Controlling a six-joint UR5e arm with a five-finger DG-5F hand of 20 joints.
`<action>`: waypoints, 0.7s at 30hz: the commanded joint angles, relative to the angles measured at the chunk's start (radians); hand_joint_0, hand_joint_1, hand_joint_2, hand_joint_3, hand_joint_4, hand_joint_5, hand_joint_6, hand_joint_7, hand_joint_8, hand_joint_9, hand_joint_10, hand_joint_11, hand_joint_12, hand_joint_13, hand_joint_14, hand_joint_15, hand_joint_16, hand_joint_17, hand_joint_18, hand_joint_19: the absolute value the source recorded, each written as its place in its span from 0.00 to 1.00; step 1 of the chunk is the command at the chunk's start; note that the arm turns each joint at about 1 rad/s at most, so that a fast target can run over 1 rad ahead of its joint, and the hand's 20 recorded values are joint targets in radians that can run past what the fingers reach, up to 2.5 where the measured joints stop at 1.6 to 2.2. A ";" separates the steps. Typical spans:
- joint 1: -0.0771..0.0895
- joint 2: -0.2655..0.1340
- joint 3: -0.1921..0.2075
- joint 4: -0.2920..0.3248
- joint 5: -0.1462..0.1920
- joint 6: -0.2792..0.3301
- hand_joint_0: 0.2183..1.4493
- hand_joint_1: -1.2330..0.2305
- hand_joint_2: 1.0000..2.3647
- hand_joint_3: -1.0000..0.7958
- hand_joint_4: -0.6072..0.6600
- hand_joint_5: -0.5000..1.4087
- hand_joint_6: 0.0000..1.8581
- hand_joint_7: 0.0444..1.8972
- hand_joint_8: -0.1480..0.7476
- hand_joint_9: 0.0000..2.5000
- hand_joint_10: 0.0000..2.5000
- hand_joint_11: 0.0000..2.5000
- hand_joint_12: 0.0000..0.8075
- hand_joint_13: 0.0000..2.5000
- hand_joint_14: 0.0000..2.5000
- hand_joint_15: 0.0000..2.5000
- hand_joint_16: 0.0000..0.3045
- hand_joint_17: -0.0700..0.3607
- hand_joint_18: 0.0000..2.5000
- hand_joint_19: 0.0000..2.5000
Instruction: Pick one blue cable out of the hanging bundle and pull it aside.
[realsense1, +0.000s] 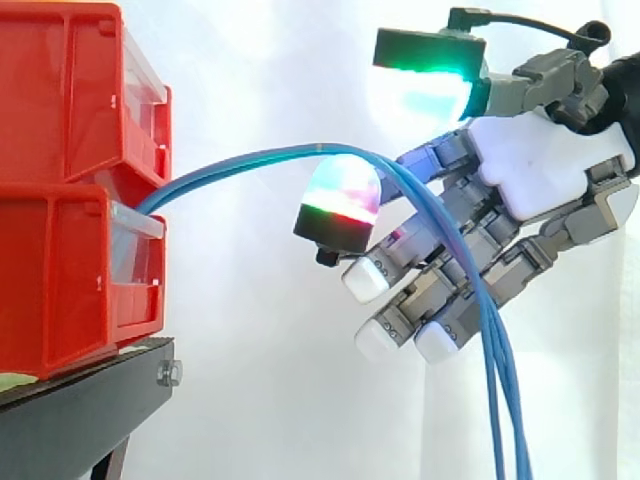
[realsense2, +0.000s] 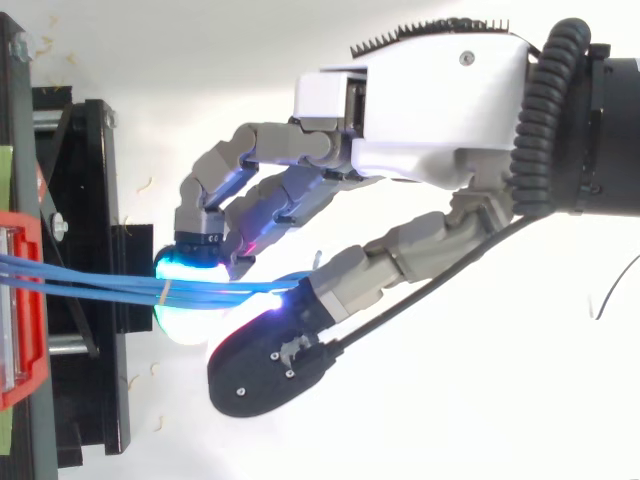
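A bundle of thin blue cables (realsense1: 250, 160) comes out between the two stacked red bins (realsense1: 60, 270), arches to the right and hangs down past the bottom edge. My hand (realsense1: 545, 165) reaches in from the right with its fingers curled. One raised fingertip (realsense1: 340, 195), glowing red and green, sits under the top of the arch, and the cables lie over it and drop in front of the other fingers. The thumb pad (realsense1: 425, 75) glows green well above the cables. In the top view the cables (realsense2: 100, 280) run from the bin to the hand (realsense2: 430, 110).
The red bins stand on a black stand (realsense1: 80, 410) at the left, also seen from above as the stand (realsense2: 90, 200) with a bin's edge (realsense2: 20, 330). A white curtain lies behind, and there is free room below and to the left of the hand.
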 joint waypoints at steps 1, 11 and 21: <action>0.000 0.000 0.000 -0.001 0.001 -0.001 0.20 0.34 0.00 0.28 0.46 0.22 0.45 0.40 0.41 0.30 0.00 0.09 0.46 0.16 0.01 0.13 0.18 0.45 0.12 0.20; 0.000 0.000 -0.008 0.001 0.001 -0.003 0.30 0.36 0.01 0.40 0.42 0.23 0.46 0.40 0.41 0.36 0.00 0.11 0.45 0.22 0.01 0.15 0.17 0.43 0.18 0.21; 0.002 0.000 -0.016 0.002 0.001 -0.003 0.32 0.22 0.00 0.54 0.44 0.23 0.48 0.41 0.45 0.37 0.00 0.13 0.50 0.26 0.01 0.16 0.20 0.47 0.22 0.20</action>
